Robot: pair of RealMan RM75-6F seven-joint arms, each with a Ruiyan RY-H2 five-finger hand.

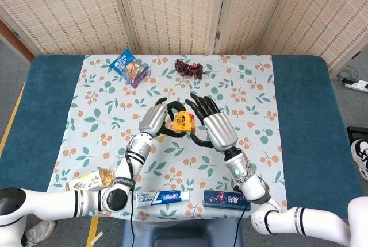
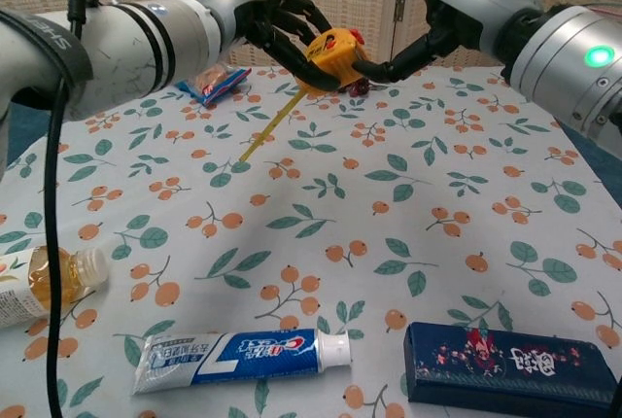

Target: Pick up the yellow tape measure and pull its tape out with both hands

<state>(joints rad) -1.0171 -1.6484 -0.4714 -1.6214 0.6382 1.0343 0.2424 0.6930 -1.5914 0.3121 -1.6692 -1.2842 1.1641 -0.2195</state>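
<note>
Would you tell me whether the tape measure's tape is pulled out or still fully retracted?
Partly out. In the chest view, a yellow strip hangs down from the tape measure, held above the table in the left robot hand.

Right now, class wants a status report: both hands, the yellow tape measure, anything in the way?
Left hand grips yellow tape measure above the table, tape hanging out. Right hand at the case, grasp unclear. Nothing between them.

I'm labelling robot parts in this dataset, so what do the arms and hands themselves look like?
Both arms are glossy white tubes with black joint bands. The left arm has a black cable alongside, the right arm a green light. The left hand and right hand have silver backs and black fingers.
</note>
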